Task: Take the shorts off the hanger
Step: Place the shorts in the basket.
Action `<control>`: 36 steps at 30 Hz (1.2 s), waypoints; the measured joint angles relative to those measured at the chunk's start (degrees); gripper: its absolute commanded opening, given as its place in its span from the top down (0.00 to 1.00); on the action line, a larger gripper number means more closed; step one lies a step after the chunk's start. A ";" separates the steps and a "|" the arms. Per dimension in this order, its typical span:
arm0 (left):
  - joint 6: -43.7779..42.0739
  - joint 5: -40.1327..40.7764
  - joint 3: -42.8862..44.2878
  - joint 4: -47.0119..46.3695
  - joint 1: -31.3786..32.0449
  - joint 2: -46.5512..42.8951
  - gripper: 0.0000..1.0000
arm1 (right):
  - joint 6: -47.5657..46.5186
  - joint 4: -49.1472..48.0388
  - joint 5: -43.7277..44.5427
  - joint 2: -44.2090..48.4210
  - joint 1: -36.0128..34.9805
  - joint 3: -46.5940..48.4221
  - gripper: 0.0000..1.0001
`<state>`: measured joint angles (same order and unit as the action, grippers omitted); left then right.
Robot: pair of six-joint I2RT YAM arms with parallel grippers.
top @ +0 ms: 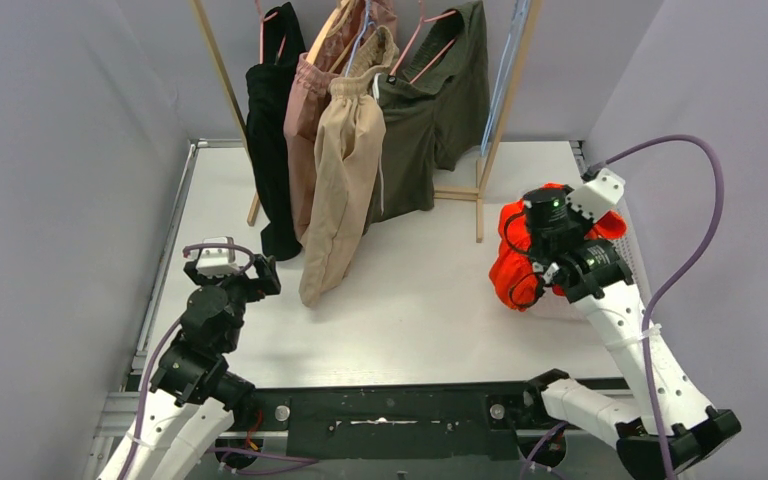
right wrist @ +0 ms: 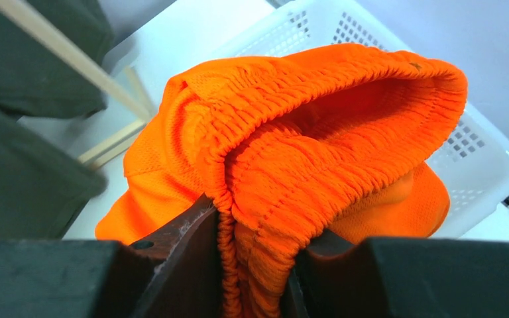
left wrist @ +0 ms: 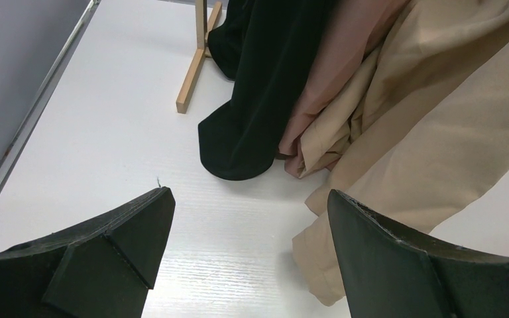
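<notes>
My right gripper (right wrist: 258, 218) is shut on the gathered waistband of the bright orange shorts (right wrist: 318, 126), held up at the right side of the table (top: 515, 265) above a white basket (right wrist: 484, 159). On the wooden rack (top: 505, 100) at the back hang dark olive green shorts (top: 430, 110), beige shorts (top: 345, 170), dusty pink shorts (top: 305, 110) and a black garment (top: 270, 130). My left gripper (top: 250, 275) is open and empty, well above the table, with the beige hem (left wrist: 397, 172) just ahead on its right and the black hem (left wrist: 252, 132) further ahead.
The rack's wooden foot (left wrist: 192, 79) stands ahead of the left gripper. Grey walls close in on both sides. The white basket (top: 632, 240) sits by the right edge, mostly hidden under the orange shorts and right arm.
</notes>
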<state>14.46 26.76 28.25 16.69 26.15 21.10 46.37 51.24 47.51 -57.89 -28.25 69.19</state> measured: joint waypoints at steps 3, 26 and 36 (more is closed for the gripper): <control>-0.02 -0.02 0.00 0.00 0.00 0.20 0.13 | -4.22 -3.41 -6.12 -1.44 8.85 0.02 1.00; -0.13 -1.09 -0.02 -0.17 0.00 0.48 0.13 | -18.27 -12.66 -33.66 -25.11 40.65 2.12 0.98; -0.11 -1.16 -0.02 -0.20 0.00 0.26 0.13 | -19.85 -14.80 -37.05 -36.02 40.65 5.88 0.96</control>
<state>14.35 25.61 28.23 16.49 26.15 21.37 26.52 36.45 10.46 -93.91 12.40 75.07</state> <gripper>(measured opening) 0.874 0.250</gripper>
